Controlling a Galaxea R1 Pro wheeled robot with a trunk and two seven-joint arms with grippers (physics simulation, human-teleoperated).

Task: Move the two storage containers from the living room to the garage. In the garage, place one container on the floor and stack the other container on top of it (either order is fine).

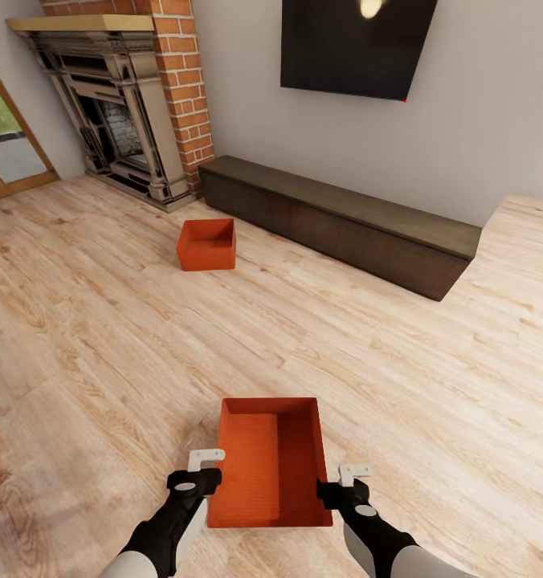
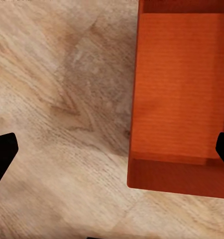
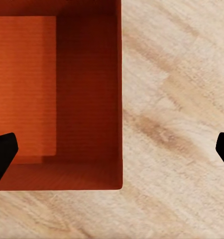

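I am in the living room. One orange-red storage container (image 1: pixel 270 461) lies on the light wood floor just in front of me, open side up. My left gripper (image 1: pixel 203 470) hovers at its left wall and my right gripper (image 1: pixel 344 480) at its right wall. In the left wrist view the left gripper (image 2: pixel 112 152) is open, with the container (image 2: pixel 181 99) partly between its wide-set fingertips. The right gripper (image 3: pixel 112 152) is open too, above the container's (image 3: pixel 57 99) corner. The second storage container (image 1: pixel 207 244) sits farther off near the fireplace.
A long dark low bench (image 1: pixel 344 221) runs along the back wall under a black TV (image 1: pixel 352 44). An ornate fireplace (image 1: pixel 115 120) and a red brick chimney (image 1: pixel 183 88) stand at the back left. A glass door (image 1: pixel 6 144) is at the far left.
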